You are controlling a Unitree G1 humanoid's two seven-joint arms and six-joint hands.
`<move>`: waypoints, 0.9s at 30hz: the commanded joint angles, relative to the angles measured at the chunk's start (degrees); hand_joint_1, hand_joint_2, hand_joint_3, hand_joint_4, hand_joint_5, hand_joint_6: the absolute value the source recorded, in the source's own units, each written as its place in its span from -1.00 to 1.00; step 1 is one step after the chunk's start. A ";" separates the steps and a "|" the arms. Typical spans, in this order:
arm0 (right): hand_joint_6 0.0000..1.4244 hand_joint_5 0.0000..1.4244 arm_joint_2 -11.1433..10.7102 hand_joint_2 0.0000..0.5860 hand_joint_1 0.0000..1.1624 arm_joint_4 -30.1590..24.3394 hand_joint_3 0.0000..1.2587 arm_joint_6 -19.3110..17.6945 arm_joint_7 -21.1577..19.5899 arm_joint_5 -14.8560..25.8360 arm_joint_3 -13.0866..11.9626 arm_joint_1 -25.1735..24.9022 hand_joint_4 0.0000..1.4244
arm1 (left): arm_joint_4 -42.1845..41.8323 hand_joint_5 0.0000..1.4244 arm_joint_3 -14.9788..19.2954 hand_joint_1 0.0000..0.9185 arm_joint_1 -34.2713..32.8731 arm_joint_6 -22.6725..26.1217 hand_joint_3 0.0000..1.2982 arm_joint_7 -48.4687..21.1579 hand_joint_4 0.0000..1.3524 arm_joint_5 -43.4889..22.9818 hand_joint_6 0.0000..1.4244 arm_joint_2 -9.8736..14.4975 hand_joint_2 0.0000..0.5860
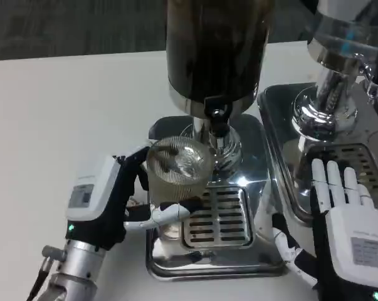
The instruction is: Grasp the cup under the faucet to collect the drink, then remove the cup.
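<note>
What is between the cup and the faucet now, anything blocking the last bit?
Nothing visible. The left hand holds the cup over the drip tray, just left of the faucet, with no object between them. The right hand rests open off to the right, clear of that path.

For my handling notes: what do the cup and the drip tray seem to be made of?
The cup looks like clear ribbed glass or plastic: the tray shows through it. The drip tray looks like polished metal, probably stainless steel: mirror-like reflections and a slotted grate.
</note>
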 commanded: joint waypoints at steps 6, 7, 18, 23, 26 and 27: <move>-0.83 -1.00 -0.04 0.42 -0.38 -1.98 -0.99 0.68 -0.04 -0.41 0.20 1.90 -1.00 | 7.53 0.31 -4.55 0.19 -7.10 0.41 -0.18 2.69 0.02 3.62 0.66 -3.90 -0.85; -0.81 -1.00 -0.07 0.42 -0.38 -2.15 -0.99 0.69 0.04 -0.44 0.26 2.13 -1.00 | 8.37 0.31 -4.96 0.19 -7.64 0.62 -0.18 2.96 0.02 3.88 0.66 -4.46 -0.85; -0.82 -1.00 -0.14 0.42 -0.36 -5.36 -0.99 2.26 1.85 -2.07 0.50 4.15 -1.00 | 14.39 0.35 -9.04 0.26 -10.18 3.82 -0.12 8.99 0.07 5.93 0.71 -8.06 -0.89; -0.82 -1.00 -0.31 0.42 -0.36 -6.39 -0.99 2.70 2.71 -2.06 0.27 4.99 -1.00 | 16.08 0.36 -10.38 0.30 -9.97 4.70 -0.10 9.80 0.09 5.60 0.71 -8.34 -0.93; -0.82 -1.00 -0.43 0.42 -0.36 -6.66 -0.99 2.59 3.44 -1.74 0.10 5.08 -1.00 | 16.44 0.32 -11.17 0.19 -9.46 4.15 -0.18 9.33 -0.01 5.32 0.63 -7.74 -0.98; -0.82 -1.00 -0.47 0.42 -0.36 -6.65 -0.99 2.51 3.77 -1.65 0.08 4.96 -1.00 | 16.47 0.29 -11.44 -0.06 -9.34 3.78 -0.24 9.04 -0.06 5.32 0.59 -7.50 -0.94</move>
